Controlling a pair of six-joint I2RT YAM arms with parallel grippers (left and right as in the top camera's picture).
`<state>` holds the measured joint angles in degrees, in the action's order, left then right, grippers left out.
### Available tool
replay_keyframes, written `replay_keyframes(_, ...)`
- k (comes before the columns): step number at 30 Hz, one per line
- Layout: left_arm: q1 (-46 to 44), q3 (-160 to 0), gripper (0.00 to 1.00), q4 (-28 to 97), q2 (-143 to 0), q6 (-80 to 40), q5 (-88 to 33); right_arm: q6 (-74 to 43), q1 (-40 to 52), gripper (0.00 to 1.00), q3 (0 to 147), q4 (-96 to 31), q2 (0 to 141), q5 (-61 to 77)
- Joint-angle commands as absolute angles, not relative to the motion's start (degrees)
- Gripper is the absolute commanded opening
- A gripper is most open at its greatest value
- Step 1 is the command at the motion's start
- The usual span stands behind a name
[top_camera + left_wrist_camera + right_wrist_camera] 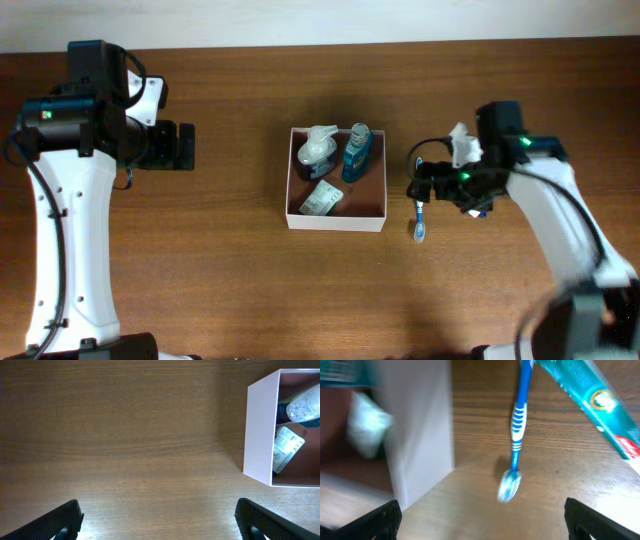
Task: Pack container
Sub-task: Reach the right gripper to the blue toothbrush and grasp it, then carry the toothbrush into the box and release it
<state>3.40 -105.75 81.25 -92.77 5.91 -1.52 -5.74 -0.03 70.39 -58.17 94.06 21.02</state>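
Observation:
The container point(336, 219) is a square white-walled box with a pinkish-brown inside, at the table's middle. It holds a pump bottle point(318, 152), a blue bottle point(356, 156) and a small packet point(321, 198). A blue toothbrush point(420, 215) lies on the table just right of it. My right gripper point(420, 188) is open and empty above the toothbrush's handle end. In the right wrist view the toothbrush point(516, 435) lies between the box wall point(420, 435) and a teal toothpaste tube point(592, 400). My left gripper point(186, 147) is open and empty, well left of the box.
The left wrist view shows the box's left wall point(260, 425) at the right, with bare wood table point(125, 435) before my left gripper point(160, 517). My right gripper point(480, 515) hovers over the toothbrush's handle. A white object point(460, 143) sits by the right wrist.

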Motion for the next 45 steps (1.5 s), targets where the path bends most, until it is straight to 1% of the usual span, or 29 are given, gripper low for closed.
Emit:
replay_keyframes(1,3.5,-106.5,1.00,81.3,-91.5,5.2,-1.7,-6.2,-0.3,0.89,70.9,-55.8,102.1,19.5)
replay_keyframes(2,3.5,-106.5,1.00,81.3,-91.5,5.2,-1.7,-7.9,-0.3,0.88,70.9,-54.7,103.9,18.0)
replay_keyframes(4,3.5,-106.5,1.00,81.3,-91.5,5.2,-1.7,-10.0,-0.3,0.87,70.9,-52.6,106.8,16.7)
replay_keyframes(8,3.5,-106.5,1.00,81.3,-91.5,5.2,-1.7,-10.6,0.6,0.80,70.9,-49.5,109.2,15.4)
replay_keyframes(11,3.5,-106.5,1.00,81.3,-91.5,5.2,-1.7,-11.7,2.3,0.75,70.9,-48.8,109.4,10.4)
replay_keyframes(16,3.5,-106.5,1.00,81.3,-91.5,5.2,-1.7,-12.5,6.2,0.72,70.9,-47.8,109.4,3.4)
replay_keyframes(18,3.5,-106.5,1.00,81.3,-91.5,5.2,-1.7,-12.5,7.4,0.72,70.9,-47.1,109.5,2.5)
replay_keyframes(20,3.5,-106.5,1.00,81.3,-91.5,5.2,-1.7,-12.6,8.3,0.67,70.9,-46.2,109.5,2.1)
replay_keyframes(22,3.5,-106.5,1.00,81.3,-91.5,5.2,-1.7,-14.3,8.3,0.66,70.9,-45.7,109.5,2.1)
replay_keyframes(24,3.5,-106.5,1.00,81.3,-91.5,5.2,-1.7,-15.8,7.8,0.61,70.9,-45.5,109.7,2.4)
replay_keyframes(27,3.5,-106.5,1.00,81.3,-91.5,5.2,-1.7,-15.8,7.0,0.58,70.9,-45.5,110.3,4.5)
replay_keyframes(30,3.5,-106.5,1.00,81.3,-91.5,5.2,-1.7,-15.8,6.7,0.52,70.9,-45.4,111.4,5.4)
replay_keyframes(32,3.5,-106.5,1.00,81.3,-91.5,5.2,-1.7,-15.7,6.7,0.45,70.9,-45.4,112.3,5.4)
replay_keyframes(35,3.5,-106.5,1.00,81.3,-91.5,5.2,-1.7,-15.7,6.7,0.41,70.9,-45.4,113.6,5.6)
replay_keyframes(36,3.5,-106.5,1.00,81.3,-91.5,5.2,-1.7,-15.7,6.7,0.38,70.9,-45.5,113.8,5.6)
replay_keyframes(38,3.5,-106.5,1.00,81.3,-91.5,5.2,-1.7,-15.7,6.7,0.26,70.9,-45.6,114.0,5.5)
replay_keyframes(41,3.5,-106.5,1.00,81.3,-91.5,5.2,-1.7,-15.7,6.7,0.21,71.2,-46.3,113.8,5.5)
replay_keyframes(45,3.5,-106.5,1.00,81.3,-91.5,5.2,-1.8,-15.7,6.7,0.12,72.8,-49.3,113.5,5.5)
